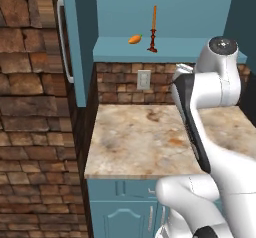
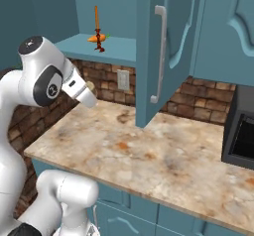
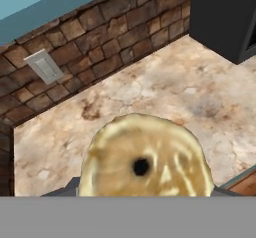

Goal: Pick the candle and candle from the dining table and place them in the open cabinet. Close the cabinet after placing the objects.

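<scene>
Robot gripper [image 2: 91, 88] holds the squat yellowish-gold candle [image 3: 145, 158] above the marbled counter [image 1: 140, 147], jaws apparently clamped on it, though they are mostly hidden. One tall orange taper candle [image 1: 154, 28] stands on the open teal cabinet [image 2: 168, 51] shelf [image 1: 170, 47], just beside one small orange lump [image 1: 134, 39]. No writing is legible; the counter lies bare to its front edge

shelf [image 1: 200, 46]: taper candle [image 1: 153, 29], orange lump [image 1: 134, 39] | stone counter [image 1: 135, 142]
</scene>
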